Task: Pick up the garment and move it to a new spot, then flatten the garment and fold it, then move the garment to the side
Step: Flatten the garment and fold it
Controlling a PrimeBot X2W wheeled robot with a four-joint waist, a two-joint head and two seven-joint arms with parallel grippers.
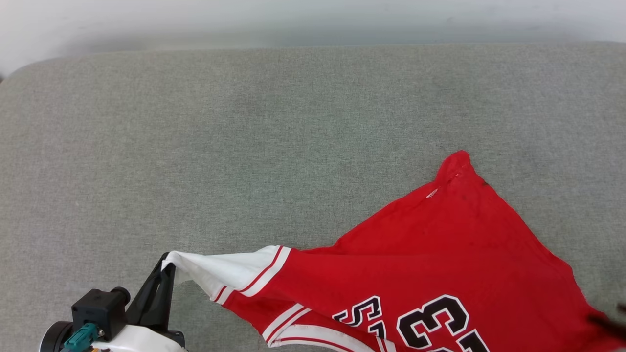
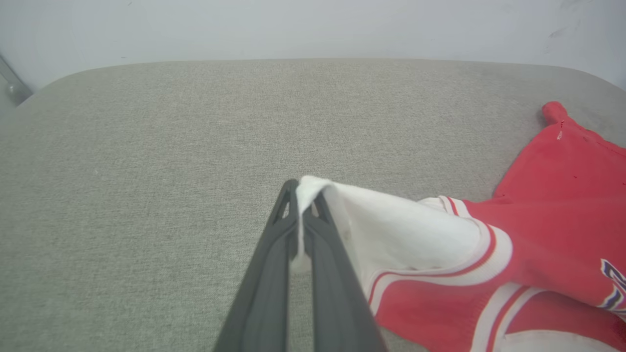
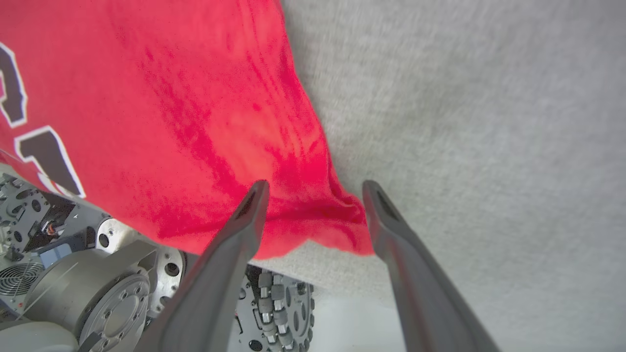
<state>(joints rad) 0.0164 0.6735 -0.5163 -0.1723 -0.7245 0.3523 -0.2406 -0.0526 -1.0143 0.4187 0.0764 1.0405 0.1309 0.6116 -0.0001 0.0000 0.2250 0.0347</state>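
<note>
Surface (image 1: 293, 122): wide grey woven-fabric pad, fine heathered texture, rounded far corners. Pale plain wall (image 1: 313, 19) runs behind it at 12 o'clock.

Garment (image 1: 440, 254): bright red soft knit, sits at 4-5 o'clock of the head view. It lies roughly spread on the pad, with one pointed corner toward 1 o'clock and its near part cut off by the frame bottom. White sleeve (image 1: 230, 274) is pulled out taut toward 8 o'clock, and the red-and-white striped trim (image 1: 266, 271) sits at its seam.

Robot base (image 3: 98, 293): grey metal discs and roller wheels below the pad's near edge, at 7 o'clock in the right wrist view.

Left gripper (image 1: 166, 258): at 7 o'clock in the head view, dark fingers pressed together and pinching the sleeve tip. The white cloth is visibly sandwiched in the left wrist view (image 2: 301, 195).

Right gripper (image 3: 315, 186): fingers well apart, straddling a rumpled red corner of the garment at the pad's near edge. Cloth lies between them and nothing is clamped (whether the inner faces brush the fabric, I can't tell).

Writing: black numerals (image 1: 430, 320) with white outline, a "3" readable, the rest cropped.

Small white tag (image 1: 432, 194) near the far corner, too small to read.
</note>
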